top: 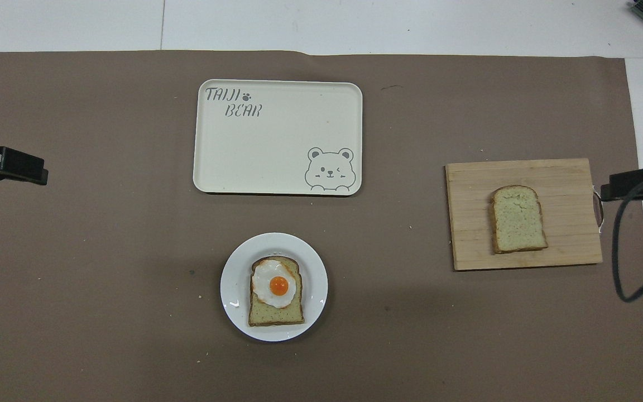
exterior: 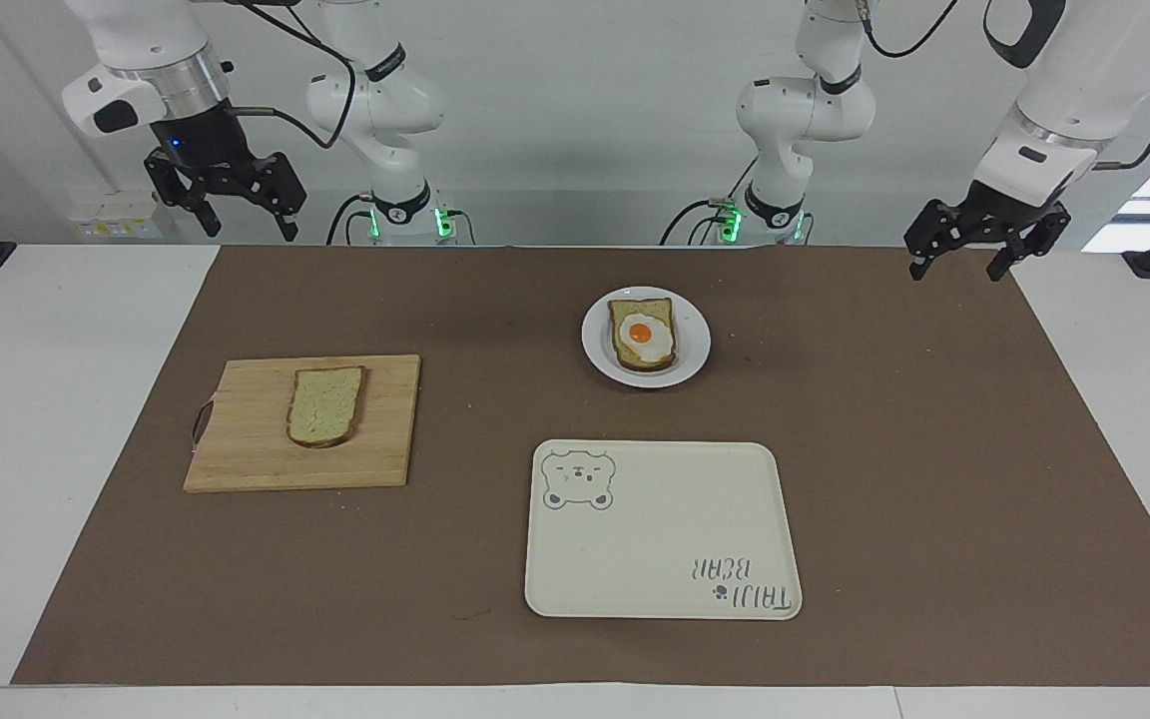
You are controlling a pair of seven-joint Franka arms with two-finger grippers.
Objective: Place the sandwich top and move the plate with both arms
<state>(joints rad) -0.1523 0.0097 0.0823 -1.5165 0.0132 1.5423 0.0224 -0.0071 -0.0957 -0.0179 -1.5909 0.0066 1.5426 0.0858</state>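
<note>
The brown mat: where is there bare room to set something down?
Most of the brown mat is bare: the stretch between the tray and the cutting board, and the whole left arm's end. Tightest is the strip between the tray and the plate.
</note>
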